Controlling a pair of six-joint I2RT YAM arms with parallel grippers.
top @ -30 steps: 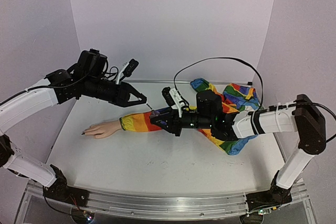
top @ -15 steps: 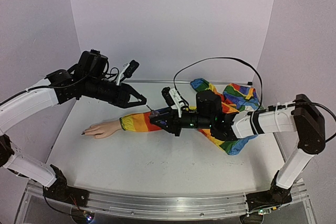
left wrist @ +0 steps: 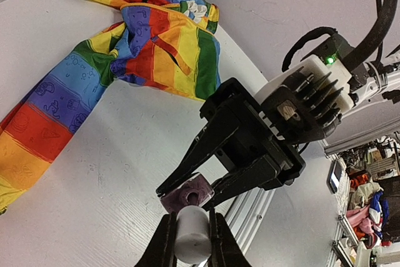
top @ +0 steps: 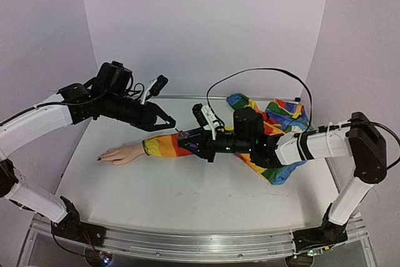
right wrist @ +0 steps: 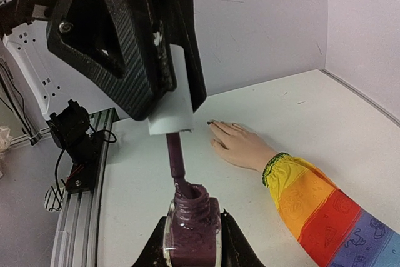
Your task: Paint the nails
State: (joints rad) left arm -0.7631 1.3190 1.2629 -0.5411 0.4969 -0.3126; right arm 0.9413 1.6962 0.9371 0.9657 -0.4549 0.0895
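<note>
Left gripper (top: pixel 171 120) clamps the white cap (right wrist: pixel 171 112), whose brush (right wrist: pixel 175 161) dips into the open purple polish bottle (right wrist: pixel 191 226) gripped by the right gripper (top: pixel 183 142). The mannequin hand (top: pixel 124 153) lies flat on the table (top: pixel 187 198), well apart from the bottle. Its nails (top: pixel 99 158) point away from it, at least one dark-tipped.
</note>
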